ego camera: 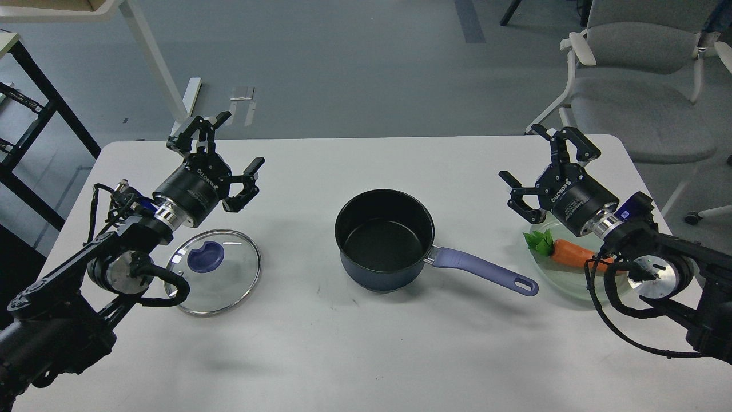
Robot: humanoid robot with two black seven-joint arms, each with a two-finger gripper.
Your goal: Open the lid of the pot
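White table (354, 355) carries the uncovered pot (384, 240) at centre; the lid (216, 272) lies flat to its left, knob-up. Left gripper (226, 151) and right gripper (540, 160) hover spread wide, empty. Grey floor (354, 63) and chair (640, 86) behind.

Left gripper (224, 146) and right gripper (534, 162), both spread wide, raised.

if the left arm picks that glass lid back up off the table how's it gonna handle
The lid looks like rigid glass in a metal rim, so probably stiff but breakable if dropped. It lies flat on the table, leaving little edge to catch; its purple knob seems the likelier hold. Smooth glass may slip if pinched. The left gripper is open above it.
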